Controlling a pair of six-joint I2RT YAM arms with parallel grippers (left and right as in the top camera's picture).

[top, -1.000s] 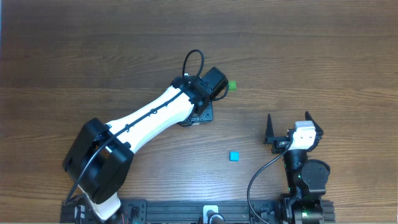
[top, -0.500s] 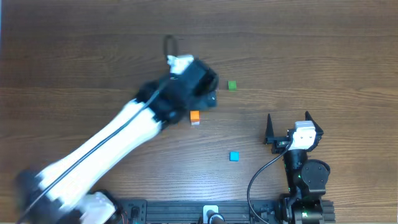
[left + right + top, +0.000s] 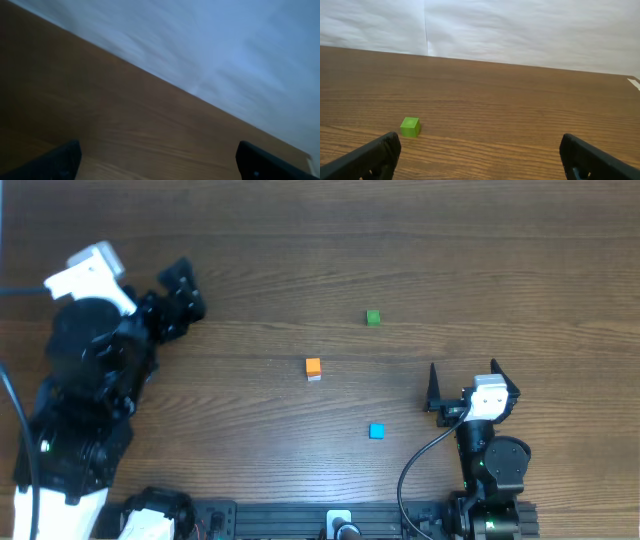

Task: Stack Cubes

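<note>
Top view showed three cubes spread over the table (image 3: pixel 500 240): the orange cube (image 3: pixel 313 366) near the middle, the green cube (image 3: pixel 373 318) farther up and right of it, and the blue cube (image 3: pixel 376 431) nearer the arm bases. All three lay well apart. A white sliver showed at the orange cube's near edge; whether that was another cube beneath it or only a pale face, I could not tell. Green and blue lay unstacked, so I judged most of the task was not yet done.

The left gripper (image 3: pixel 183 288) hung at the table's far left, well clear of every cube, fingers spread and holding nothing, still moving back from the middle. The right gripper (image 3: pixel 463 370) hung well above the table just ahead of its base, fingers released and wide with nothing between them. It faced up the table toward the green cube, which likely made that its easiest pick.

From above, the spacing between cubes read plainly. Right wrist view added the side aspect: the green cube sat flat and square on the wood, ahead of the fingers and nearer one of them, with a white backdrop (image 3: pixel 520 30) beyond the table edge. Left wrist view looked across bare wood to the same backdrop
</note>
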